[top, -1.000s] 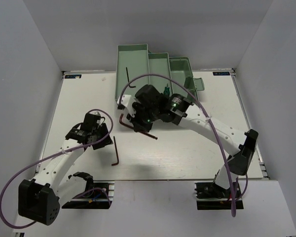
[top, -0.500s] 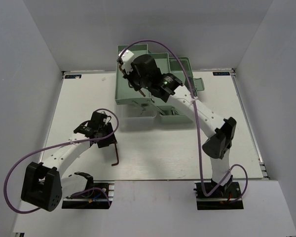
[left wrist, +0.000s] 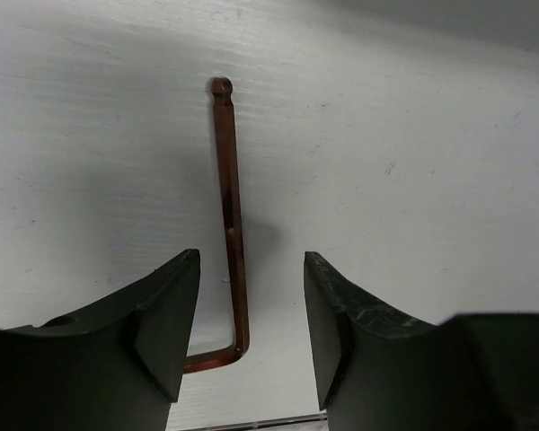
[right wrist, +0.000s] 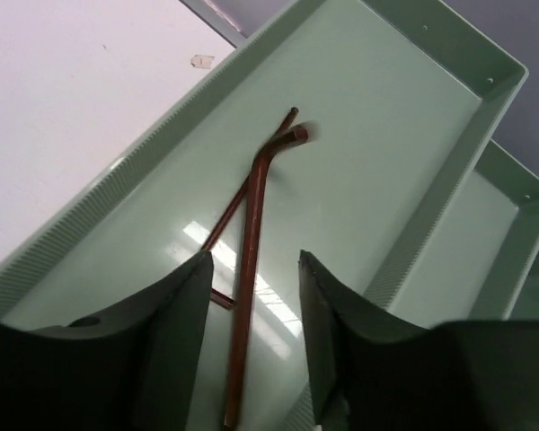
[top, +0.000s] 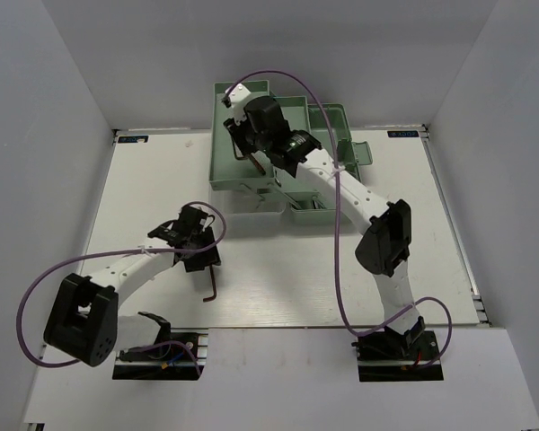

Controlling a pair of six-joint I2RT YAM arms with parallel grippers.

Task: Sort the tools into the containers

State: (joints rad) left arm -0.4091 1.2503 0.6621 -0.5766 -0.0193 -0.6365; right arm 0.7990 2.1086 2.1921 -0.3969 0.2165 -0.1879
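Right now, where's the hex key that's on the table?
The hex key lies on the table, front-left in the top view, under the left pincer. In the left wrist view it sits between the open fingers, with a gap on either side.

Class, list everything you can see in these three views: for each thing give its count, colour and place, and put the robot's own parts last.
reddish-brown L-shaped metal hex keys: 3, reddish-brown; two together in the toolbox's largest tray, one on the table.
pale green plastic fold-out toolbox: 1, pale green; far middle of the table, trays spread open.
white table: 1, white; under everything.
purple cables: 2, purple; one looping along each arm.
white-and-black robot arms: 2; bases at the table's near edge.
left tool: 1, black; open, low over the table, its fingers on either side of the lone hex key.
right tool: 1, black; open, above the two keys in the tray.
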